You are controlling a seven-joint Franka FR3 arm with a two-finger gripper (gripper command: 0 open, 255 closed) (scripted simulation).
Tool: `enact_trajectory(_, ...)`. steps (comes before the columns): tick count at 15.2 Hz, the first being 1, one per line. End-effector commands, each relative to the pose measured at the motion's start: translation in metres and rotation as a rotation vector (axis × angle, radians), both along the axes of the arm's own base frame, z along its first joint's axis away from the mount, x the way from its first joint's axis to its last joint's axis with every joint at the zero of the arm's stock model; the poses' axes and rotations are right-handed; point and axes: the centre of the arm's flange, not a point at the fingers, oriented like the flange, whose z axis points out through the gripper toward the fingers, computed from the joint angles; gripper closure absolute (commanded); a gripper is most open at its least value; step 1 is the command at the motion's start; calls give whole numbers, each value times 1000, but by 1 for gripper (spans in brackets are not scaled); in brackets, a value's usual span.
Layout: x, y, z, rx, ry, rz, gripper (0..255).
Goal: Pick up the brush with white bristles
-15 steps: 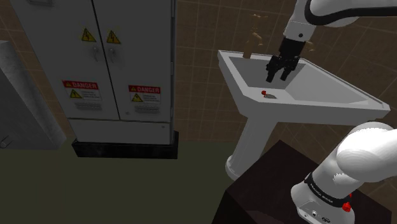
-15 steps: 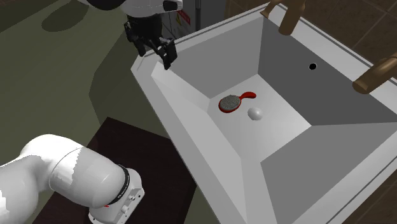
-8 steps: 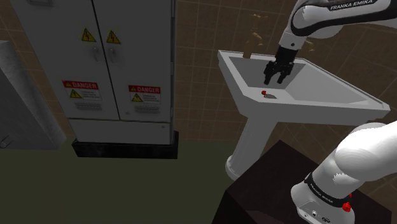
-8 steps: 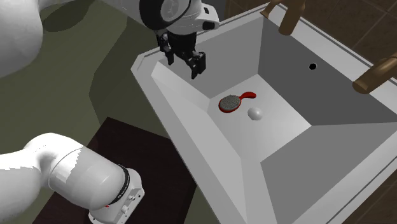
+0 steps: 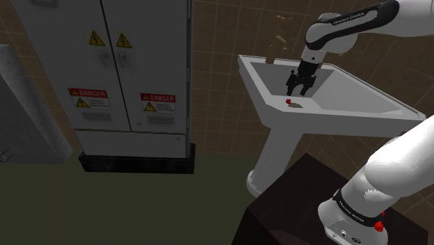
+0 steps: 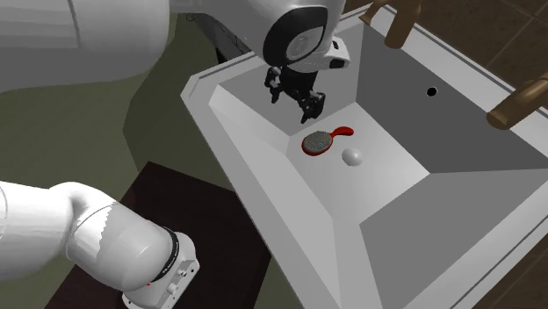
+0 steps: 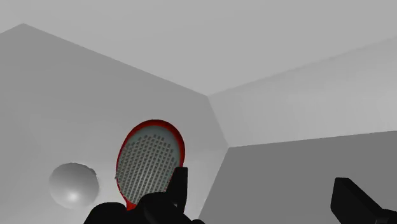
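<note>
Pincer (image 6: 294,103), fingers apart, has moved in from the sink (image 6: 198,89) rim to hover just above the red-framed brush (image 6: 317,141); a grasp looks close.

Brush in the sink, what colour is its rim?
The brush has a red rim around grey dotted bristles, clearest in the wrist view.

My claw (image 6: 295,99) hangs open over the sink (image 6: 386,88), with free air between it and the basin floor. The sloped wall (image 6: 255,140) rises close on one side; toward the basin's middle there is open room. On the floor, the brush (image 6: 318,141) lies just beside a white dome (image 6: 353,157). A brown tap (image 6: 397,26) and a second tap (image 6: 516,103) stand at the back rim, well apart from me
</note>
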Motion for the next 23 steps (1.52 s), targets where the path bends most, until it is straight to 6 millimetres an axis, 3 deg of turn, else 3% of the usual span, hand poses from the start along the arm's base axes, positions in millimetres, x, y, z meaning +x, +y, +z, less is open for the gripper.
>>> enact_trajectory(1, 6, -23, -12, 7, 5, -14, 0)
enact_trajectory(9, 33, -112, -69, 37, 23, -73, 0)
enact_trajectory(16, 33, -112, -106, 37, 23, -73, 0)
enact_trajectory(19, 33, -112, -109, 37, 23, -73, 0)
enact_trajectory(20, 33, -112, -110, 37, 23, -73, 255)
enact_trajectory(23, 34, -112, -110, 37, 23, -73, 255)
